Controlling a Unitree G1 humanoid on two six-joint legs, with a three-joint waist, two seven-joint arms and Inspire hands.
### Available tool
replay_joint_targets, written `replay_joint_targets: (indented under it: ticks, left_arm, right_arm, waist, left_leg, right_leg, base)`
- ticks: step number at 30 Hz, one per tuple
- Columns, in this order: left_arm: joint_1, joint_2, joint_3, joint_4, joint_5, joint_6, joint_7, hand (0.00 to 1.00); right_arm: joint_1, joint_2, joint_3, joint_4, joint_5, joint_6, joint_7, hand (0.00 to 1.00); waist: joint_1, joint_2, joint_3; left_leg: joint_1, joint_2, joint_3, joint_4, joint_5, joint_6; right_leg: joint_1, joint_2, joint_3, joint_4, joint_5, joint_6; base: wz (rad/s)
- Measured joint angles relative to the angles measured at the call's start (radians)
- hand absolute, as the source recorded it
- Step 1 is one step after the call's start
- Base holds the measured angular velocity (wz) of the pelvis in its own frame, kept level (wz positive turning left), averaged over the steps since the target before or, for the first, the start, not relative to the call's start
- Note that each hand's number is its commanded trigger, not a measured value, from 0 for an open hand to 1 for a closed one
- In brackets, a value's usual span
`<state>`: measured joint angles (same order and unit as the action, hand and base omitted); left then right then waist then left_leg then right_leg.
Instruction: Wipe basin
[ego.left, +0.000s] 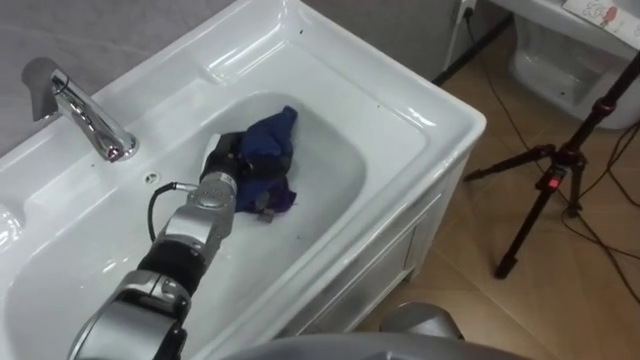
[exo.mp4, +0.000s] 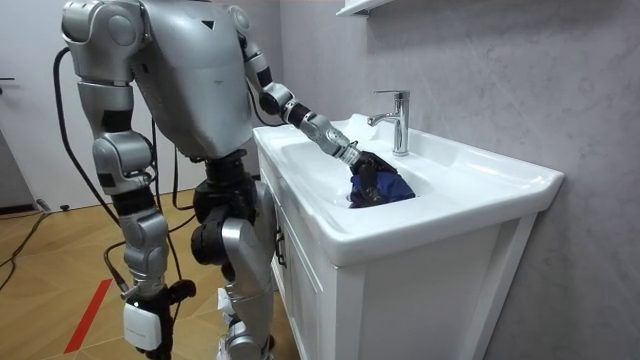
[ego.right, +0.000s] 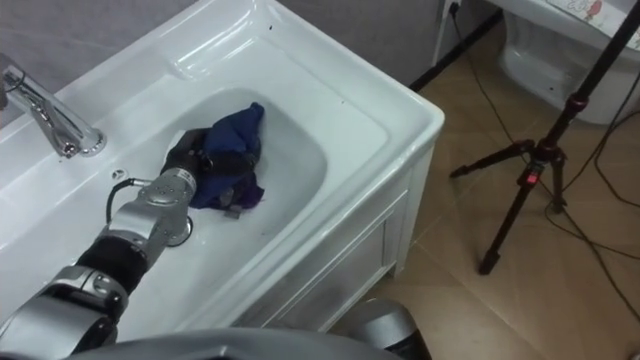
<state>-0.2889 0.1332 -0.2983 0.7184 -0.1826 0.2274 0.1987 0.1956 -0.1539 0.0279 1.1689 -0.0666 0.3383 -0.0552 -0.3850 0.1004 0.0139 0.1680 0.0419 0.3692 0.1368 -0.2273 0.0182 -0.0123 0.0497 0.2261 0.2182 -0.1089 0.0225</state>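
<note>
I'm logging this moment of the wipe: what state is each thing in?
faucet, no water running.
cloth, bunched up in the bowl of the basin.
left hand, on the cloth.
right hand, hanging by the robot's side.
cabinet door, closed.
tripod, standing, legs spread.

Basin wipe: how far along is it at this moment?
Done: the blue cloth is already down in the bowl of the basin. In hand: the left hand is with the bunched cloth in the bowl. Left: the pictures cannot tell how much is wiped; the cloth covers one patch, away from the rim and the faucet. The right hand hangs idle.
</note>
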Motion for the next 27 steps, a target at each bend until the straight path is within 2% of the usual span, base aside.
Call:
replay_joint_targets:
  ticks: [11,14,19,25,27]
  left_arm:
    - [-0.003,0.0,-0.004,-0.038,0.004,0.013,-0.036,1.0]
    - [-0.003,0.001,-0.025,-0.06,0.049,0.015,-0.041,1.0]
    - [-0.003,0.005,-0.024,-0.092,0.123,0.034,-0.074,1.0]
    - [0.011,-0.003,-0.023,-0.089,0.253,-0.002,-0.094,1.0]
    - [0.028,-0.008,-0.024,-0.073,0.335,-0.03,-0.096,1.0]
  right_arm:
    - [-0.02,0.004,0.019,-0.008,-0.01,0.0,0.004,0.0]
    - [-0.018,0.007,0.017,-0.006,-0.021,0.0,0.005,0.0]
    - [-0.018,0.009,0.016,-0.005,-0.03,0.0,0.009,0.0]
    - [-0.018,0.009,0.028,-0.007,-0.024,-0.002,0.016,0.0]
    - [-0.015,0.011,0.031,-0.004,-0.026,-0.001,0.019,0.0]
  waist:
    - [0.002,-0.004,-0.0012]
    - [0.002,-0.005,-0.0011]
    - [0.004,-0.014,0.0045]
    - [0.017,-0.024,0.0062]
    - [0.034,-0.032,0.0059]
  left_leg:
    - [-0.011,-0.003,-0.03,-0.002,0.001,0.001]
    - [-0.018,-0.003,-0.04,-0.002,0.001,0.002]
    - [-0.017,-0.002,-0.044,-0.003,0.001,0.001]
    - [-0.012,-0.002,-0.052,-0.003,0.001,0.001]
    - [-0.004,-0.003,-0.055,-0.005,0.001,0.001]
  right_leg:
    - [0.003,-0.008,-0.028,-0.016,-0.003,0.0]
    - [0.006,-0.013,-0.041,-0.021,-0.003,0.0]
    - [0.018,-0.014,-0.051,-0.032,-0.003,-0.001]
    - [0.026,-0.013,-0.05,-0.031,-0.006,-0.003]
    - [0.036,-0.012,-0.053,-0.031,-0.007,-0.004]
  base:
    - [0.09]
    - [0.12]
    - [0.07]
    - [0.0]
    - [0.02]
